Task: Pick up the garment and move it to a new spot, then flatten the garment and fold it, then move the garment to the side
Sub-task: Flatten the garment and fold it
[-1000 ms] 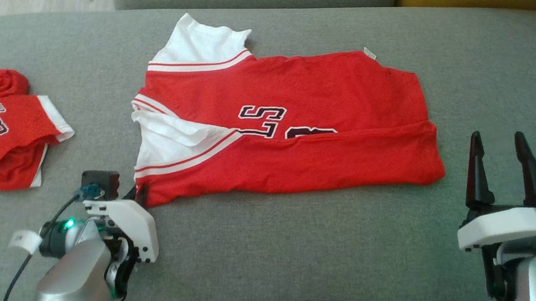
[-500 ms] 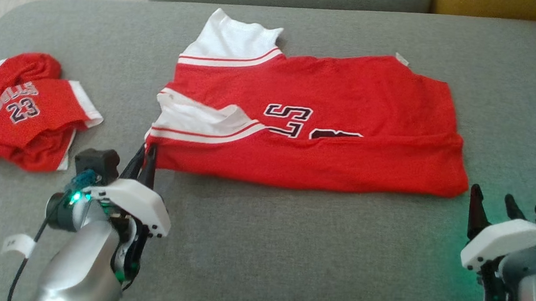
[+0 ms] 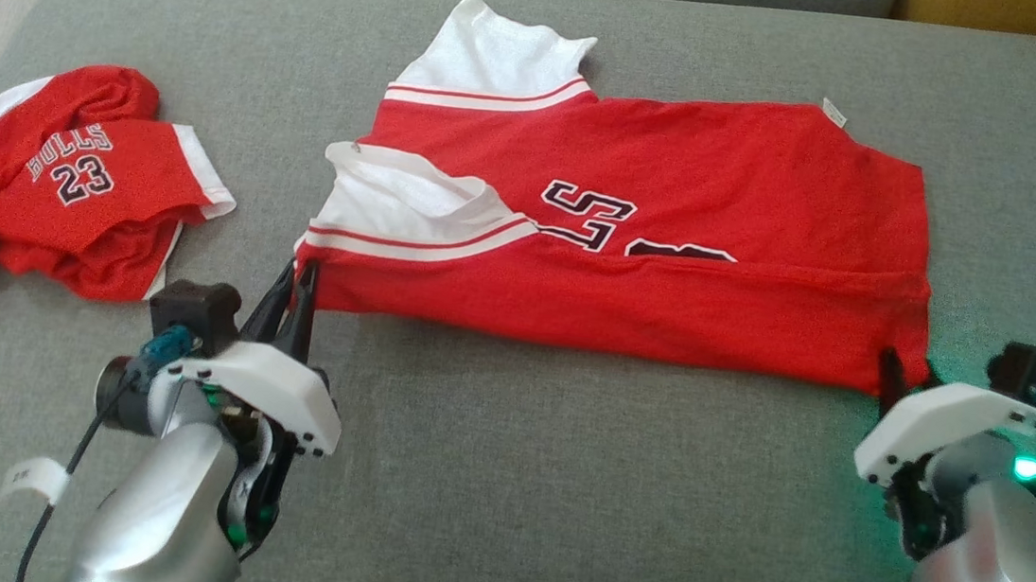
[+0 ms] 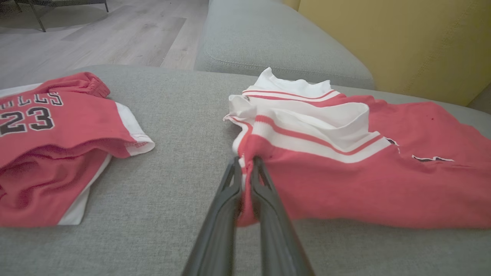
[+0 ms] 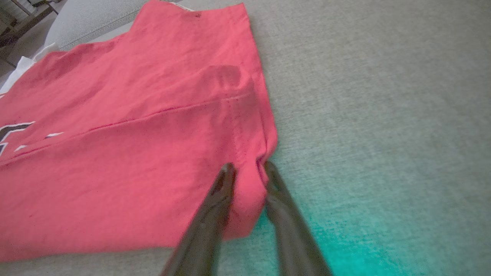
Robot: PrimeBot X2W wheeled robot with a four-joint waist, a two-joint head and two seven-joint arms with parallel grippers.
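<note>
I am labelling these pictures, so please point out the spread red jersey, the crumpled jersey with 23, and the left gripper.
spread red jersey [image 3: 728, 178]: head view, red body above the fold.
crumpled jersey [image 3: 111, 219]: head view, red panel under the 23.
left gripper [image 4: 245, 163]: left wrist view, between its fingertips.

Left gripper [image 4: 245, 163]: fingers [image 4: 224, 207] pressed together along their length, tips almost touching. A corner of the garment [image 4: 345, 184] is pinched between the fingers, just behind the tips. Left forearm [image 3: 164, 514] lies directly behind the fingers, with the wrist roughly in line with them.

Right gripper [image 5: 248, 168]: fingers spread, one on each side of a garment corner. Cloth sits in the gap between them and neither fingertip is pressed into it. Right forearm [image 3: 994, 575] is behind the fingers, wrist tipped forward and down. Green wrist light [image 3: 1026, 467] lit.
</note>
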